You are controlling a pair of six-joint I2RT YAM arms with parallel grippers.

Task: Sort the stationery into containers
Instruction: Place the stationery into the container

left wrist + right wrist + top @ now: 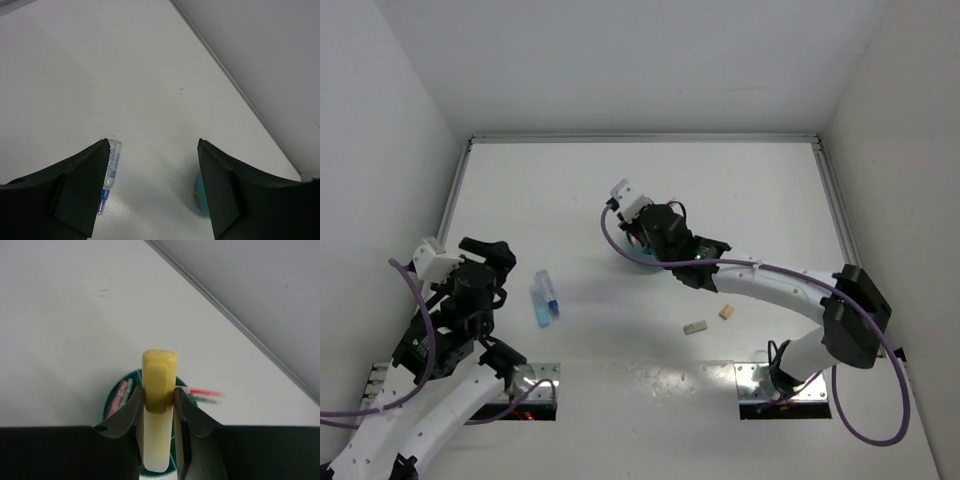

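My right gripper [158, 390] is shut on a yellow marker [159, 372], held just above the round teal container [107, 407]. One compartment holds a pink marker [119, 396] and a mint marker [129, 387]. A pink pen [205, 391] and a green pen [206, 400] stick out on the container's right. In the top view that gripper [645, 240] hides most of the container [642, 256]. My left gripper [153, 145] is open over bare table, with a blue marker [111, 170] by its left finger. A light blue marker [539, 302] and the blue marker [552, 297] lie side by side right of the left gripper [496, 268].
A tan block [726, 311] and a grey block [695, 326] lie on the table under the right arm's forearm. A teal rounded shape [198, 192] peeks out beside the left gripper's right finger. White walls close the table at the back and both sides.
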